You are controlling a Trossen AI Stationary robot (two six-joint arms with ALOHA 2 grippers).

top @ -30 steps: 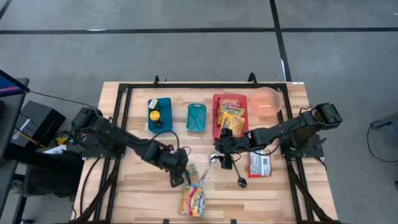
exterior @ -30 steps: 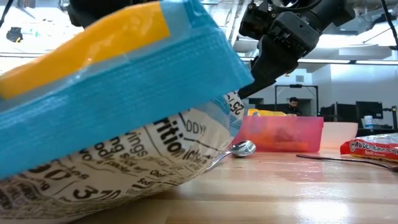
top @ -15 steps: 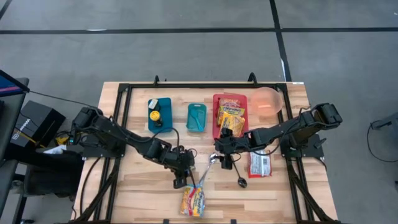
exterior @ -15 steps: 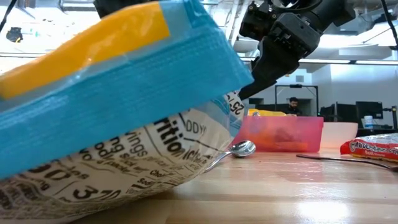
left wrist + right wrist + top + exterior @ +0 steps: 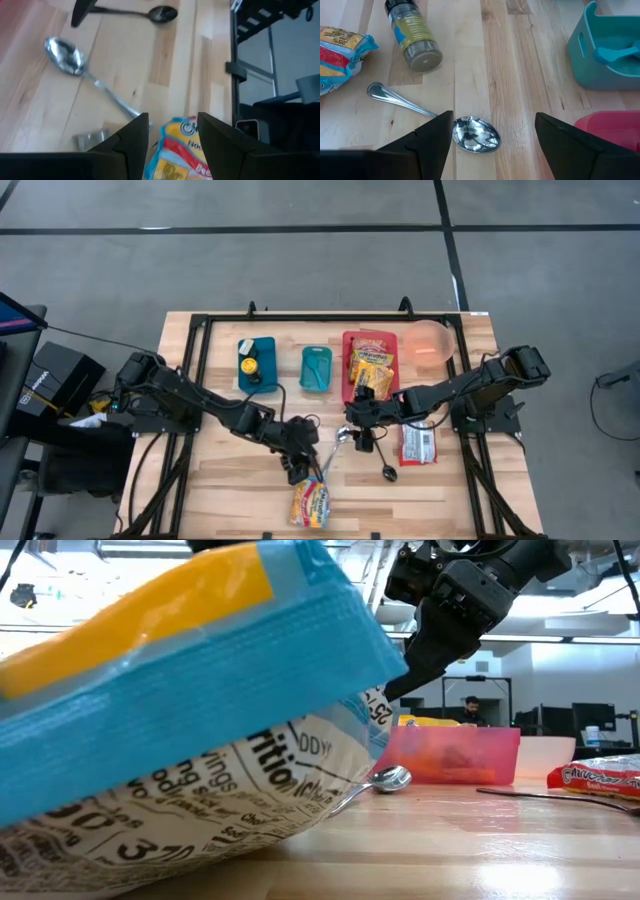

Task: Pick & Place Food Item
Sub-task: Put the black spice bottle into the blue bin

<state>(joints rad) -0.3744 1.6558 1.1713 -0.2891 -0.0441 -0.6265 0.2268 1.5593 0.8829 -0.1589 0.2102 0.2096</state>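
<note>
A yellow, red and blue food packet (image 5: 312,502) lies flat on the wooden table (image 5: 220,480) near its front edge and fills the left of the low view (image 5: 180,720). My left gripper (image 5: 300,472) hovers open at the packet's far end; in the left wrist view its fingers (image 5: 172,132) frame the packet's end (image 5: 177,150), and no touch shows. My right gripper (image 5: 362,435) stands open at the table's middle over the bowl of a metal spoon (image 5: 472,134).
A small jar (image 5: 415,40) lies on its side beside the metal spoon. A black spoon (image 5: 385,470) and a red packet (image 5: 417,442) lie to the right. At the back stand a red tray (image 5: 370,365) of packets, a teal bin (image 5: 316,368), a teal tray (image 5: 256,362) and a pink bowl (image 5: 430,340).
My left gripper has moved a little toward the table's right edge, to the packet's far end, rising slightly and tipping to point less steeply down. Its fingers stay open. The packet has not moved.
</note>
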